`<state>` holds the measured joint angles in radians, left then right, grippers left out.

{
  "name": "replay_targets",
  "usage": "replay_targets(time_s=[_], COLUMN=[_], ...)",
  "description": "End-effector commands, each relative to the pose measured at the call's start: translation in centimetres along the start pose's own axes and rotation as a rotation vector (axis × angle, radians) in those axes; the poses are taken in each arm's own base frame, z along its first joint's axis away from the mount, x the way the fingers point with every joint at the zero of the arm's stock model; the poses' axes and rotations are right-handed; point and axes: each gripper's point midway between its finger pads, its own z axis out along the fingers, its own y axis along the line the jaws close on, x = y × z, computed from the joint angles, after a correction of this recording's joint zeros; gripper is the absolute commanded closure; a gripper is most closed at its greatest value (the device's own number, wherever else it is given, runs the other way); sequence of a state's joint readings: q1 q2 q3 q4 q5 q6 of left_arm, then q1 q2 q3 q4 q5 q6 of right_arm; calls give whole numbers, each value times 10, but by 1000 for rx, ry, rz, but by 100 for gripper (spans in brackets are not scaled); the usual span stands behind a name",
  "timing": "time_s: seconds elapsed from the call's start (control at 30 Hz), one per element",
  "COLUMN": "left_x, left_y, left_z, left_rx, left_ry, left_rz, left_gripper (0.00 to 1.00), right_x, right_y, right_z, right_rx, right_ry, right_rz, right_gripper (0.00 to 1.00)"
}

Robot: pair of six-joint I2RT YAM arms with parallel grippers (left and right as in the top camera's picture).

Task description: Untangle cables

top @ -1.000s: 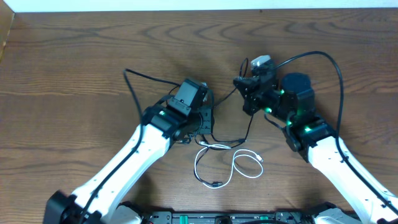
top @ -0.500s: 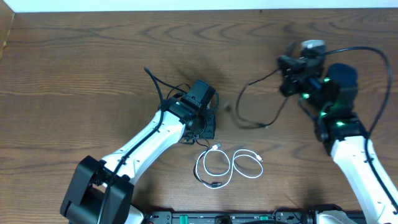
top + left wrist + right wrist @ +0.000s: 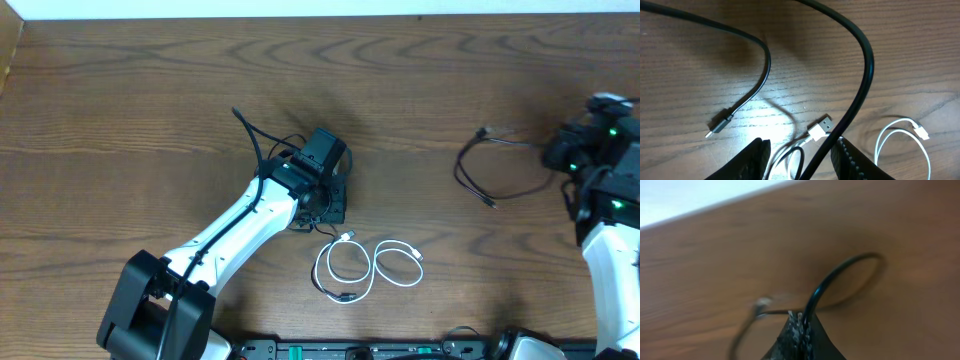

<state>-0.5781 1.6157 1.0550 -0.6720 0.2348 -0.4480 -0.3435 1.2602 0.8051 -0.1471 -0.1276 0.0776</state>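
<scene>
A brown wooden tabletop [image 3: 150, 80] is seen from above. The left arm [image 3: 235, 235] is stretched from the front edge toward the middle. The right arm [image 3: 610, 250] is kept along the right edge.

The left gripper [image 3: 328, 208] is pointed down at the middle of the tabletop. In its wrist view the fingers are spread and nothing is clamped; a white plug is seen just ahead of them. The right gripper [image 3: 555, 160] is held near the right edge, and in its wrist view it is pinched tight on the black cable [image 3: 462, 168]. That cable is draped in one open loop inward from the right edge.

The white cable [image 3: 373, 268] is laid in two small loops near the middle of the front edge, well apart from the held black one.

The separation is judged only partly done, since another black cable still crosses the white one. What is left appears to be the release of the held black cable, the freeing of the other black one from the white cable and perhaps the straightening of the white loops.
</scene>
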Motion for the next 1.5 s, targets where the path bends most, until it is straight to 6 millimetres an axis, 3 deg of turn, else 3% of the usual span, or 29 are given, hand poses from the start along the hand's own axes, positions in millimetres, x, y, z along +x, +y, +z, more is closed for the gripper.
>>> replay_targets(time_s=[0.0,0.1,0.23,0.47,0.7,0.73,0.8,0.9,1.0,1.23,1.47], left_x=[3,3,3,3,3,3,3,3,3,3,3], left_y=[1,1,1,1,1,1,1,1,1,0,0], left_z=[3,3,3,3,3,3,3,3,3,2,3], left_rx=[-1,-1,-1,-1,-1,-1,-1,-1,-1,0,0], left_ry=[13,13,13,13,13,13,13,13,13,12,13], left_rz=[4,4,4,4,4,4,4,4,4,4,4], left_gripper=[55,55,55,55,55,55,55,55,55,55,55], right_x=[-10,-7,-5,-21,-38,-37,-33,-25,-24,-25,-9], right_y=[-84,-120,-145,-159,-141,-139,-135,-130,-120,-84,-67], right_z=[-21,-30,-37,-41,-31,-29,-23,-15,-10,-6,-2], right_rx=[362,459,501,504,375,359,325,284,220,9,-45], right_ry=[-23,-22,-46,-127,-182,-176,-160,-132,-125,-107,-36], right_rz=[9,62,181,203,187,187,188,222,232,224,243], right_gripper=[99,99,99,99,97,92,66,13,11,23,25])
